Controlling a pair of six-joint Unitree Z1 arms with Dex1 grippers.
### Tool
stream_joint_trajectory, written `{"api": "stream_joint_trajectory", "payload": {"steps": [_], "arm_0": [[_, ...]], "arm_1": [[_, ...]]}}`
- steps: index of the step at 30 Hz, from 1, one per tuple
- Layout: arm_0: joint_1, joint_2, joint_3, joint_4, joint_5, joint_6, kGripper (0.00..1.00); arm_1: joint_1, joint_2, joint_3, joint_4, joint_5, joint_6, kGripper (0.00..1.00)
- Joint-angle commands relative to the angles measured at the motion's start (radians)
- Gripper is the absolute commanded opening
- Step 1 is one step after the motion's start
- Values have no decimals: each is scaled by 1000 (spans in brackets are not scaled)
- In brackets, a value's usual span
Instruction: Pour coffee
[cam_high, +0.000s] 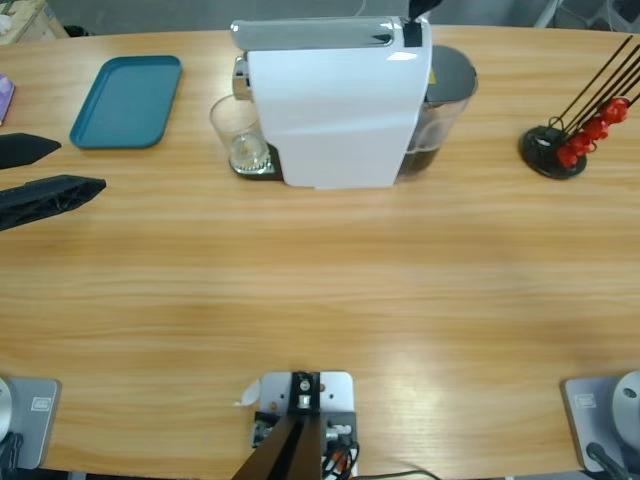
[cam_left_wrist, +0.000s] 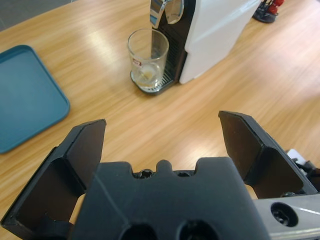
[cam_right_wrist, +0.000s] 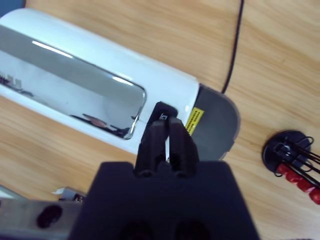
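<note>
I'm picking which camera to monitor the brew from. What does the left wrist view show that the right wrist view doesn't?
Only the left wrist view shows the glass under the spout, the teal tray, and the open left gripper. Only the right wrist view shows the shut right gripper over the machine's top and a black cable. Both show the white machine, the pod holder and the table.

Coffee (cam_left_wrist: 148, 75): only a thin pale-brown film at the bottom of the clear glass (cam_left_wrist: 148, 56), w/ no stream falling into it from the spout (cam_left_wrist: 156, 11). Glass upright on the machine's drip tray (cam_left_wrist: 165, 86), far-left-centre of table (cam_high: 320, 290).
</note>
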Motion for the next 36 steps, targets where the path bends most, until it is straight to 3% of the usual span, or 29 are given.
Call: {"api": "stream_joint_trajectory", "payload": {"steps": [1, 36], "arm_0": [[-9, 25, 35, -8, -14, 9, 987], [-9, 31, 43, -9, -14, 7, 987]], "arm_1": [[-6, 3, -7, 34, -24, -9, 0], [-1, 55, 17, 23, 21, -18, 0]]}}
